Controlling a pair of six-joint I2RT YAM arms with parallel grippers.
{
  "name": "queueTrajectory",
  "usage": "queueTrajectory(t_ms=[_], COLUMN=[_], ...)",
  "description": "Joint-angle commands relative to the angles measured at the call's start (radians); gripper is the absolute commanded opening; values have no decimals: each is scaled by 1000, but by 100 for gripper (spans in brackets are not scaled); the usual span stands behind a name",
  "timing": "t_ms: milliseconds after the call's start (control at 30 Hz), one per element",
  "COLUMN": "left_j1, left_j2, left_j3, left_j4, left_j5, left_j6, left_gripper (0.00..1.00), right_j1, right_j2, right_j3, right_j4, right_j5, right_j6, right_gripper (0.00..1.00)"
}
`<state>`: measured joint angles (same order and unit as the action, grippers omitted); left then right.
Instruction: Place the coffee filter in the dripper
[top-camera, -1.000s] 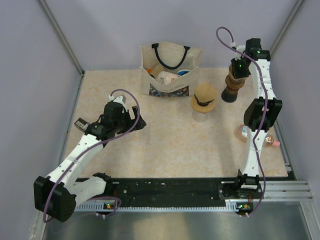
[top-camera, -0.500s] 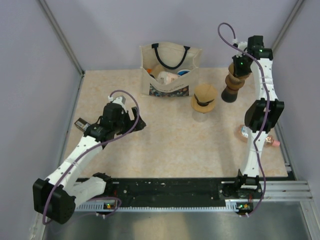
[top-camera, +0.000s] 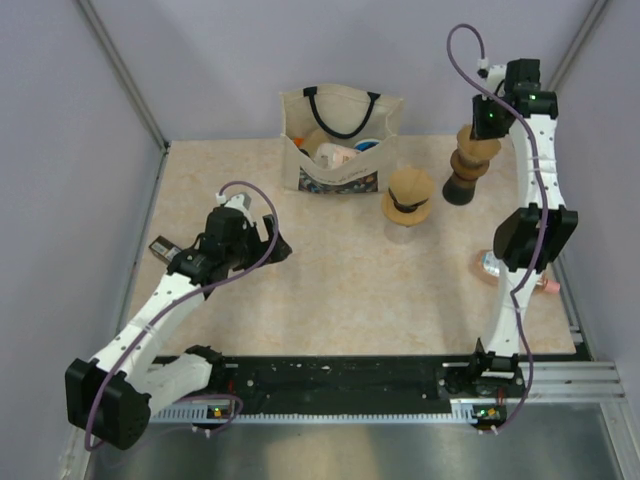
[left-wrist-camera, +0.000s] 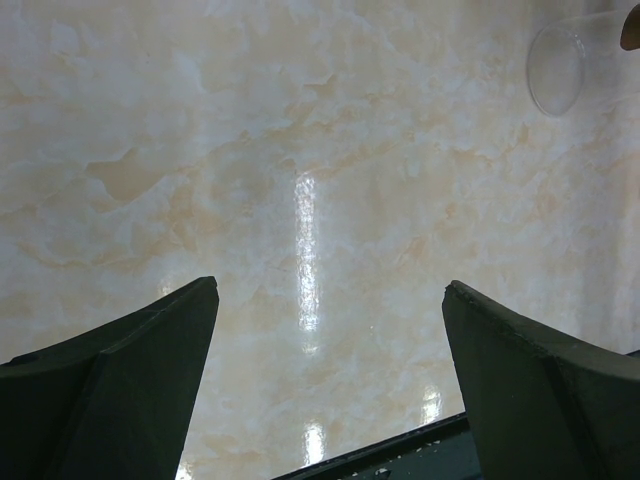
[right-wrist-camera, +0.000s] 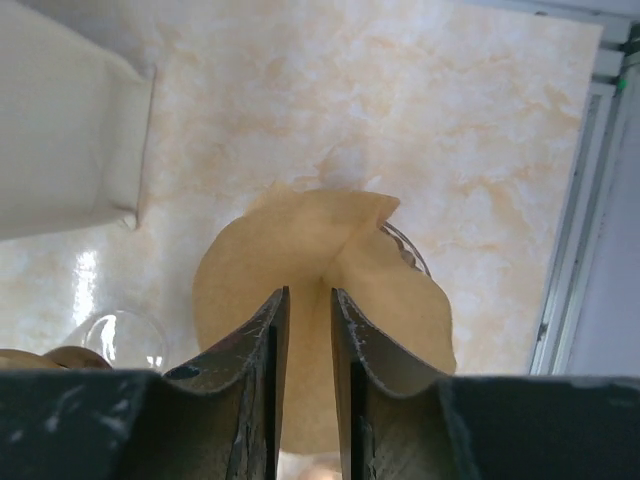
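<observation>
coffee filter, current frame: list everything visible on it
The coffee filter is thin, tan, unbleached-looking paper: a rounded fan with a wavy far edge and one crease running out from below the right claw. The right claw has let go of it and is rising away, with its fingers nearly closed. It sits in the dripper on the marbled tabletop. Its right edge overlaps a clear glass rim behind it; whether they touch cannot be told. The claw hides the filter's near part.

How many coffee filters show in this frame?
1. The coffee filter sits in the dripper, below the right hand, at the far right of the scene. More may be hidden inside the tote bag.
</observation>
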<state>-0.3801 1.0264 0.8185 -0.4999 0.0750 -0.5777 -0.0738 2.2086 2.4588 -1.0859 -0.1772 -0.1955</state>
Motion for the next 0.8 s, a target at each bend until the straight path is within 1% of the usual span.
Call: queueTrajectory(t_ms=[0,33,67,100,167,200,233,267,300,433,533,567,667,767], left_j1=[4,3,4,4,4,3,4,4,4,4,3,3,4,4], left_j2=[-48,-55,-66,-77,-103,-115,-132,-155,-172,-251,-311,-330,-374,-417], left_j3=[7,10,13,16,22,25,28,33,40,56,67,68,71,64], left_j4=[34,31,23,17,-2,-11,-26,-43,-66,-162,-227,-248,-324,-370], left_j5=[6,3,0,-7,-36,-61,-102,-122,-147,-250,-314,-340,-403,-417], left_j6=[-11,-13,-14,-14,-20,-25,-34,-39,-45,-74,-105,-119,-162,-182], left_gripper=[99,99,99,99,99,99,99,99,99,99,99,99,99,99], right_j1=[12,12,12,14,14,14,14,14,14,12,14,14,14,12], right_j2=[-199,-234,-268,-314,-404,-476,-530,-596,-663,-939,-1143,-1197,-1346,-1472], right_j3=[-55,-72,-116,-145,-260,-332,-403,-488,-565,-930,-1177,-1239,-1401,-1533], right_j4=[150,176,196,223,277,315,352,415,466,650,763,782,788,768], right_j5=[47,51,54,54,50,56,64,80,100,198,182,144,113,96], right_j6=[97,113,134,154,180,188,220,231,240,319,389,413,484,524], right_gripper=[30,33,43,47,61,69,81,87,99,99,99,99,99,99])
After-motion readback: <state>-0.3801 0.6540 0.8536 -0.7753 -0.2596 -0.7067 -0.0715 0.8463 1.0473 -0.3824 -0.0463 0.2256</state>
